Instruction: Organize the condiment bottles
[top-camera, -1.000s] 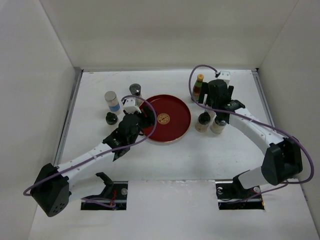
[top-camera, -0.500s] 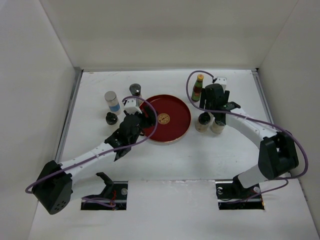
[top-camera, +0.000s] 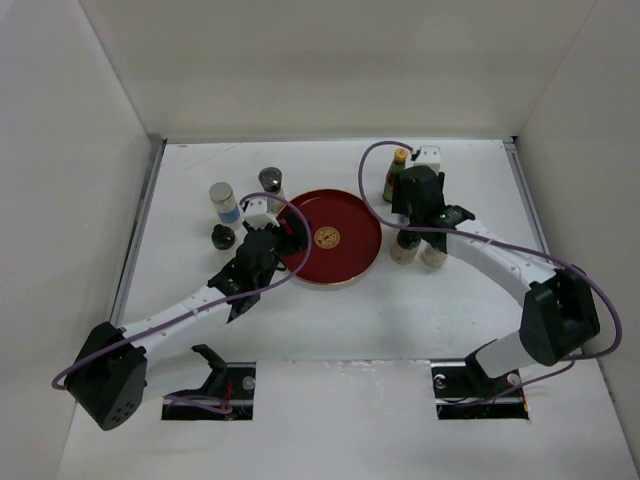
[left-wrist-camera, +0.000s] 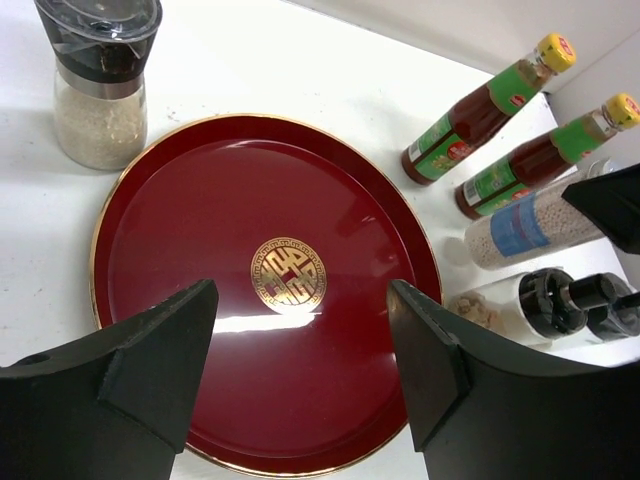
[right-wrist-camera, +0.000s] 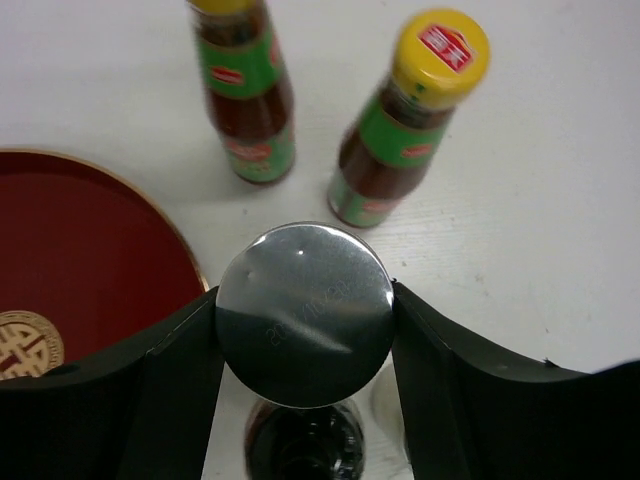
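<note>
Right fingers (right-wrist-camera: 170, 390) clamp the silver-capped jar (right-wrist-camera: 305, 312); left fingers (left-wrist-camera: 150, 350) gape over the red tray (left-wrist-camera: 200, 220).

A round red tray (top-camera: 352, 222) lies flat on a white table (top-camera: 400, 320), just left of centre in the overhead view. A thin gold line runs along its rim, and a round gold emblem (top-camera: 326, 238) marks its centre. In the left wrist view its glossy floor catches a pale glare below the emblem. Plain white walls (top-camera: 330, 60) stand along the table's left, top and right edges.
</note>
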